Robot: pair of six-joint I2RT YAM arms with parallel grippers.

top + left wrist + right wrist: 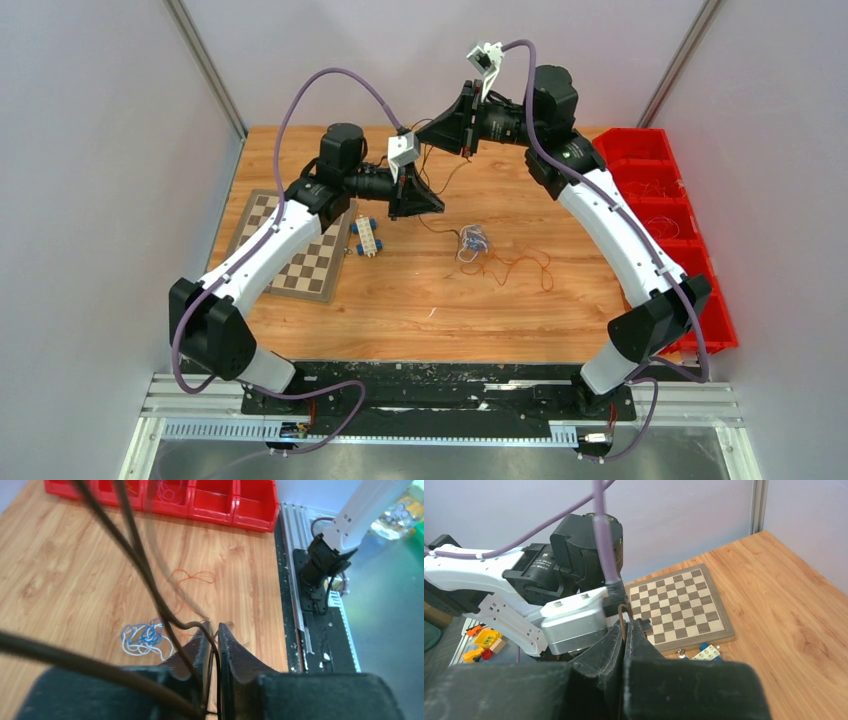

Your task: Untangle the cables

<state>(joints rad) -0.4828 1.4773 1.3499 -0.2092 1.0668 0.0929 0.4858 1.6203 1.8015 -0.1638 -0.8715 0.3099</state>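
A dark brown cable [449, 180] is stretched in the air between my two grippers. My right gripper [433, 129] is raised at the back and is shut on one end; the strand [623, 614] pokes up from its tips [625, 626]. My left gripper [436, 206] sits lower, its jaws closed to a thin slit on the same dark cable [150, 582], which runs through between the pads [214, 630]. On the table lie a white and blue knot [472, 241] [144, 637] and a loose orange-red strand [522, 268] [192, 577].
A chessboard [298, 248] [680, 605] lies at the left, with a blue and white stud block [365, 238] [707, 652] beside it. Red bins [662, 200] [210, 502] holding thin wires line the right edge. Walls close in the table at the sides and back.
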